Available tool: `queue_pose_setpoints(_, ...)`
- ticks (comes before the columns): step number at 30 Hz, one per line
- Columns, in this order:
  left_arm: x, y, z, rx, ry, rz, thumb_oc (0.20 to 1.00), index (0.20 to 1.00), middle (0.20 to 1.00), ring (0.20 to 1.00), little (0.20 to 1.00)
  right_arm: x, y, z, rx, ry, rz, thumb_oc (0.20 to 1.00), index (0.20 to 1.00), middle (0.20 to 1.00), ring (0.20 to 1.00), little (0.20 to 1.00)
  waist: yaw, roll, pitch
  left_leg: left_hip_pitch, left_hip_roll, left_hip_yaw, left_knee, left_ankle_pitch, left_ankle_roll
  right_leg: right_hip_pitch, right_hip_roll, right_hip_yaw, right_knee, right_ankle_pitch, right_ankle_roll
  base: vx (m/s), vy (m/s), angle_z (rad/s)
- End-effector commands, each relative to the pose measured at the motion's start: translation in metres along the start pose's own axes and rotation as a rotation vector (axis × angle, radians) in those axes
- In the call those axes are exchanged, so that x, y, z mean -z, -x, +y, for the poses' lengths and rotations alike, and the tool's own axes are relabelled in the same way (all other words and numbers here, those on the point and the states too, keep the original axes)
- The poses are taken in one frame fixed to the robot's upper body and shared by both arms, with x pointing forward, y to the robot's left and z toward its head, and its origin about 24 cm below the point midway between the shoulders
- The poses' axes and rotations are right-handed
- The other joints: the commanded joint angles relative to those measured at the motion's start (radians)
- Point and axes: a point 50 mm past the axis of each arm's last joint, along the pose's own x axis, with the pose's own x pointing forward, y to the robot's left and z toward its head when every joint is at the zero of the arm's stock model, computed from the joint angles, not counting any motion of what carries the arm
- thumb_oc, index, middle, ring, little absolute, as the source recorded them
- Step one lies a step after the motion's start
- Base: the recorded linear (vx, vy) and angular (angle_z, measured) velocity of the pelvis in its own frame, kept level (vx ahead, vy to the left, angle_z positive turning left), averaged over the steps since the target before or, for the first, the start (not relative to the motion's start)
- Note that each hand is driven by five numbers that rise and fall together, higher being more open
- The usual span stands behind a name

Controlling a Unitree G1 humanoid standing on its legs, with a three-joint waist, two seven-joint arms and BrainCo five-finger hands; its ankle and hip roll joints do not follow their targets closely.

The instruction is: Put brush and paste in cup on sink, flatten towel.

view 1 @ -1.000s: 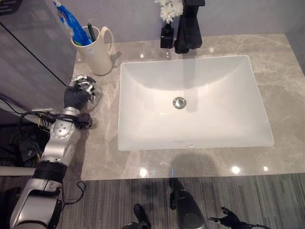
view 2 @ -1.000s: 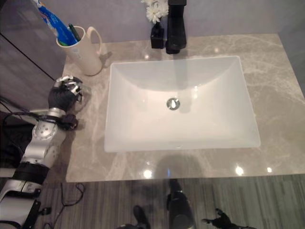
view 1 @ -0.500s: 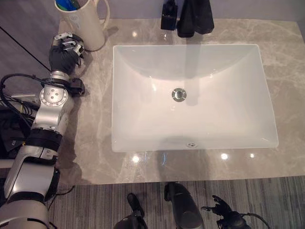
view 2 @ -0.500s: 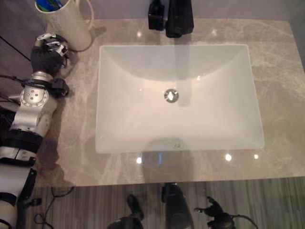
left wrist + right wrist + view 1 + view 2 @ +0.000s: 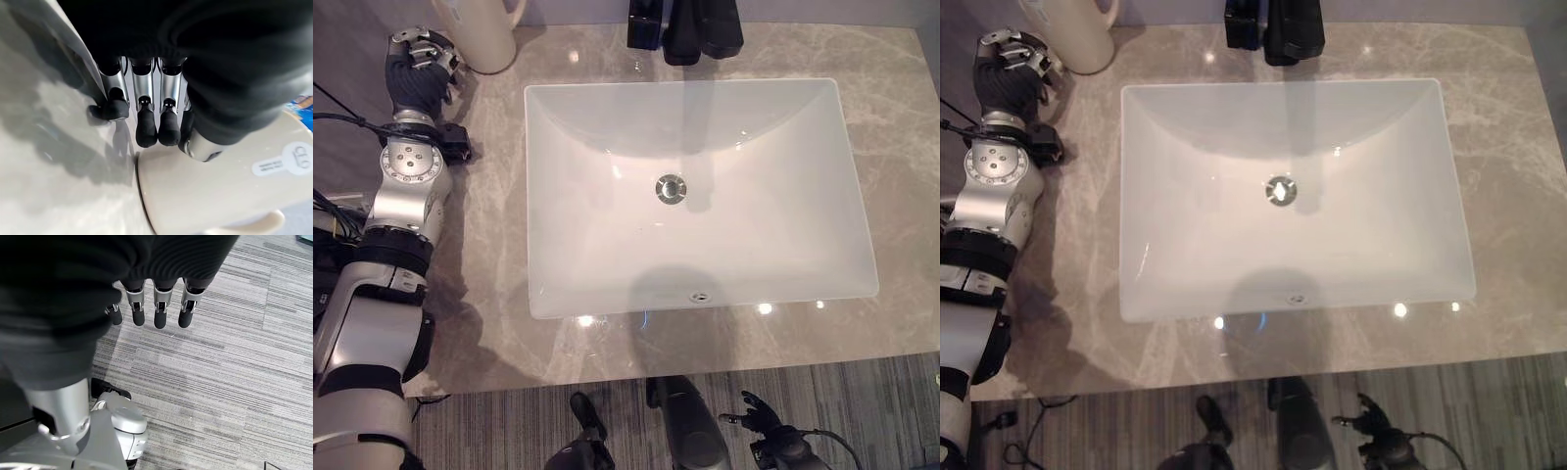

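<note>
Nearest the robot, the right hand [image 5: 766,423] hangs low over striped grey carpet [image 5: 234,357], below the counter's front edge; its fingers [image 5: 161,308] hang straight and relaxed, holding nothing. Above it lies the grey marbled counter [image 5: 489,294], with a white rectangular basin [image 5: 700,191] sunk into it and a round metal drain [image 5: 672,188] at the centre. At the counter's far left corner the left hand [image 5: 416,73] rests just beside the cream cup [image 5: 481,29]; its fingers [image 5: 146,122] are loosely bent, empty, their dark tips close to the cup's base. A strip of blue at the cup's mouth [image 5: 301,104] is probably the paste, though too little shows to be sure. Behind the basin stand a black tap [image 5: 703,24] and a small black bottle [image 5: 644,24].
</note>
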Motion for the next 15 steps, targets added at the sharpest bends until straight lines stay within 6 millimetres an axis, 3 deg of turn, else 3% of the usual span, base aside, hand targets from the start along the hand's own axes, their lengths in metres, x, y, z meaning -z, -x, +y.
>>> queue_pose_setpoints(1, 0.0, -0.008, 0.024, -0.097, -0.068, 0.027, 0.2, 0.2, 0.2, 0.2, 0.2, 0.008, 0.002, 0.001, 0.015, -0.02, 0.021, 1.0, 1.0, 1.0, 1.0, 1.0, -0.007, -0.011, -0.014, 0.009, 0.037, -0.019, 0.004, 0.044, -0.039, 0.038, -0.08, 0.048, -0.003, 0.0, 0.192, 0.0, 0.0, 0.0)
queue_pose_setpoints(6, -0.003, -0.012, 0.031, -0.116, -0.087, 0.031, 0.2, 0.2, 0.2, 0.2, 0.2, 0.008, 0.003, 0.004, -0.004, -0.011, 0.014, 1.0, 1.0, 1.0, 1.0, 1.0, -0.016, -0.02, -0.016, 0.007, 0.041, -0.009, 0.004, 0.046, -0.043, 0.023, -0.068, 0.063, -0.003, 0.003, 0.189, 0.01, -0.002, -0.02)
queue_pose_setpoints(15, -0.009, -0.016, 0.009, -0.046, -0.145, 0.008, 0.2, 0.2, 0.2, 0.2, 0.2, 0.016, 0.005, 0.008, -0.017, -0.04, 0.034, 1.0, 1.0, 1.0, 1.0, 1.0, -0.033, -0.015, -0.023, -0.004, 0.04, -0.003, 0.004, 0.043, -0.047, 0.002, -0.066, 0.069, -0.003, 0.007, 0.19, 0.0, -0.002, -0.02)
